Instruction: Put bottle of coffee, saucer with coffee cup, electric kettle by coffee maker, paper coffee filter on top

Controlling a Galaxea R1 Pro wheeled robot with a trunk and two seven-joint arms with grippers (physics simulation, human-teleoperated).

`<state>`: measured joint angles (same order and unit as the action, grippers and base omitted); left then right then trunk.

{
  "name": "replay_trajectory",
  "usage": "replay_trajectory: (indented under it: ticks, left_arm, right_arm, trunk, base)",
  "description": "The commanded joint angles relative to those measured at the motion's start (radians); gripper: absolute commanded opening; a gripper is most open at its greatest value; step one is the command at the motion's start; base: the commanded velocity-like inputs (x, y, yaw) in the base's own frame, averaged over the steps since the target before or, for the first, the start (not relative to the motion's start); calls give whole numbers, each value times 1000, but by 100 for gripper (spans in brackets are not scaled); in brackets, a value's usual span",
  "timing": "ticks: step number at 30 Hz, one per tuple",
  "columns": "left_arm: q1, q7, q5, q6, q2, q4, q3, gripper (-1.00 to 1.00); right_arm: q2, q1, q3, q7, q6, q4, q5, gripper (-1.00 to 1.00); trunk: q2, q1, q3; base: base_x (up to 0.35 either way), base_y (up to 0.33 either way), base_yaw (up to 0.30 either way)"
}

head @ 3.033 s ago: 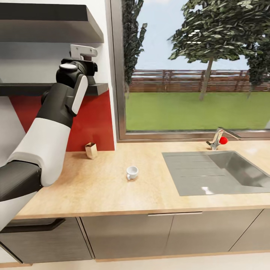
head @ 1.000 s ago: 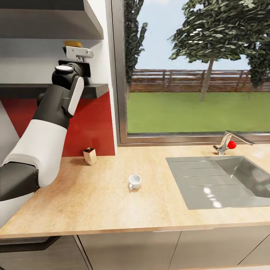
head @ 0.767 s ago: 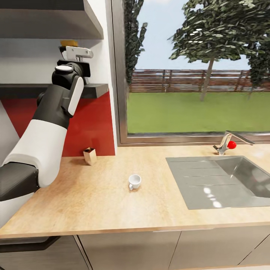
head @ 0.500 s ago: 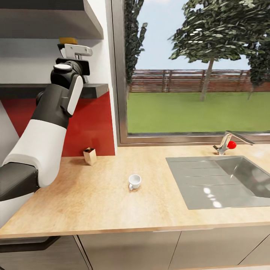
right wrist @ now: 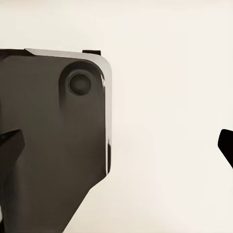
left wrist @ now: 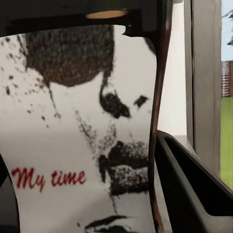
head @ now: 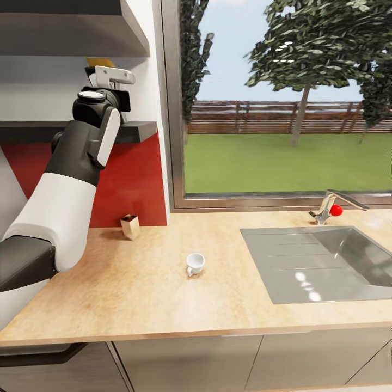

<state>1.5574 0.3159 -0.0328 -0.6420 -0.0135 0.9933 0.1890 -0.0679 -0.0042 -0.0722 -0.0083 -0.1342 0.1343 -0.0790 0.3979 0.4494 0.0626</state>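
My left gripper [head: 110, 75] is raised at the kitchen shelf [head: 139, 129], shut on the bottle of coffee [left wrist: 73, 121]. Its white label with dark splashes and red "My time" lettering reaches from one dark finger [left wrist: 194, 194] to the other. The bottle's yellow lid [head: 100, 61] peeks above the wrist. A white coffee cup [head: 194, 263] stands alone mid-counter. A small brown paper piece [head: 130, 226] sits by the red wall. My right gripper [right wrist: 119, 143] is open, fingertips far apart, before a pale surface and a dark rounded part [right wrist: 53, 136].
The wooden countertop [head: 136, 294] runs under a large window. A steel sink [head: 326, 261] with a faucet [head: 326, 207] and red knob lies at the right. An upper shelf [head: 71, 32] hangs over the left gripper. Cabinet fronts sit below the counter edge.
The view shifted closer to the counter since three seconds ago. In the last second my left gripper stayed nearly still at the shelf, the yellow lid with it.
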Motion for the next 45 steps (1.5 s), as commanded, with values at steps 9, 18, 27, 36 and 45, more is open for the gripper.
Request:
replay_trajectory:
  ticks: [9,18,27,36,45]
  left_arm:
    - [1,5,-2,-7,0,1,3,-100]
    - [1,5,-3,-7,-2,1,3,-100]
    - [1,5,-2,-7,-2,1,3,-100]
    - [1,5,-7,-7,-9,1,8,-100]
    - [-7,5,-11,-2,-57,1,22,-100]
  right_arm:
    - [0,0,-8,-1,-2,1,-7,100]
    - [0,0,-8,-1,-2,1,-7,100]
    - [0,0,-8,0,-2,1,-7,100]
    - [0,0,-8,0,-2,1,-7,100]
    - [0,0,-6,1,-4,1,-7,100]
  trunk:
    - [2,1,2]
    - [2,1,2]
    - [2,1,2]
    - [2,1,2]
    - [2,1,2]
  base:
    - [0,0,-222]
    - [0,-103,-262]
    - [0,-169,-263]
    - [0,-10,-263]
    - [0,0,-263]
